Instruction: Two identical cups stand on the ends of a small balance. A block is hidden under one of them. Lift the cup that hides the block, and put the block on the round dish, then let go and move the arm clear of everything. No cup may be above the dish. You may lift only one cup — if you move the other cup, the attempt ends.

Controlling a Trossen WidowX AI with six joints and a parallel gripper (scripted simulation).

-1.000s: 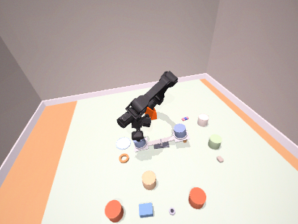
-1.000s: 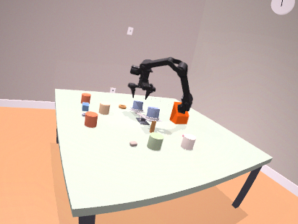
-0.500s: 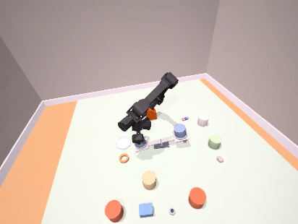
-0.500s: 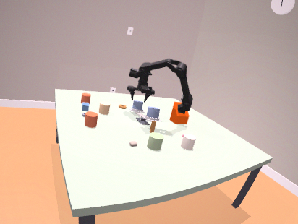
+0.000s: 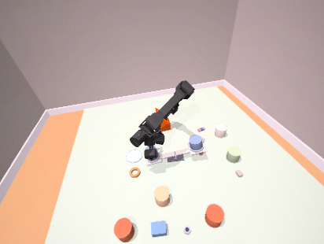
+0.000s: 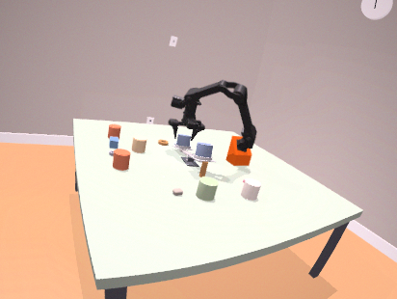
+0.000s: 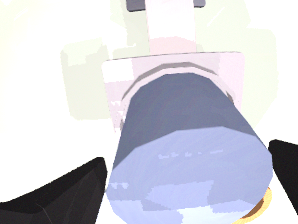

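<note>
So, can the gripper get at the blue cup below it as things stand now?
Probably yes. The gripper is open and holds nothing, directly above the blue cup at the balance's end near the white round dish. Its fingers flank the cup, with nothing in between. The other blue cup stands apart.

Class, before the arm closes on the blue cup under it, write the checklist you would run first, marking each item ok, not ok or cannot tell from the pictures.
1. Gripper open and empty: ok.
2. Fingers on either side of the near cup: ok; the wrist view shows one dark finger at each side, apart from it.
3. Fingers low enough to grip the cup wall: cannot tell; the exterior view suggests the tips are around rim height.
4. Other cup untouched on its end of the balance: ok.
5. This cup hides the block: cannot tell; no block shows.
6. Round dish free to receive the block: ok.
</note>
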